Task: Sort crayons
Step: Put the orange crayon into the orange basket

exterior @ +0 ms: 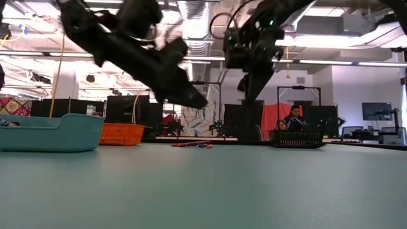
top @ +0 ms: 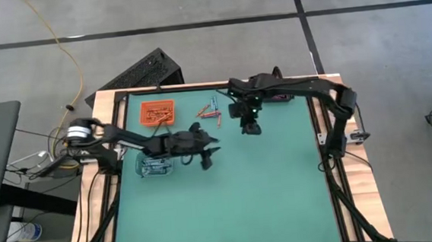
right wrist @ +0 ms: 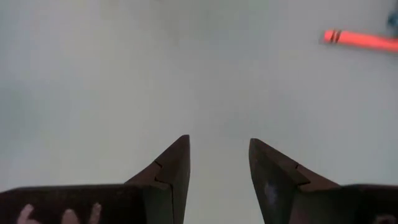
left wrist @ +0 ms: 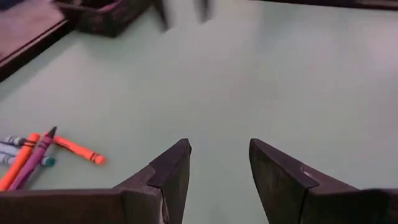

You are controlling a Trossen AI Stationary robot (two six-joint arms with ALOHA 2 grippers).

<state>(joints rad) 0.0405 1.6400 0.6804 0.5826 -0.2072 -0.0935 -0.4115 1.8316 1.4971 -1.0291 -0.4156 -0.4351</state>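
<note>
Several loose crayons (top: 211, 110), orange-red, blue-grey and purple, lie flat on the green mat at the far middle; they show in the left wrist view (left wrist: 37, 152) and in the low view (exterior: 191, 144). One orange-red crayon (right wrist: 360, 40) shows in the right wrist view. My left gripper (top: 209, 153) is open and empty, above the mat, near of the crayons. My right gripper (top: 251, 126) is open and empty, above the mat, right of the crayons.
An orange tray (top: 157, 112) holding orange-red crayons stands at the far left. A teal tray (top: 155, 166) stands near it on the left, under my left arm. A small black tray (exterior: 297, 138) shows in the low view. The mat's middle and near half are bare.
</note>
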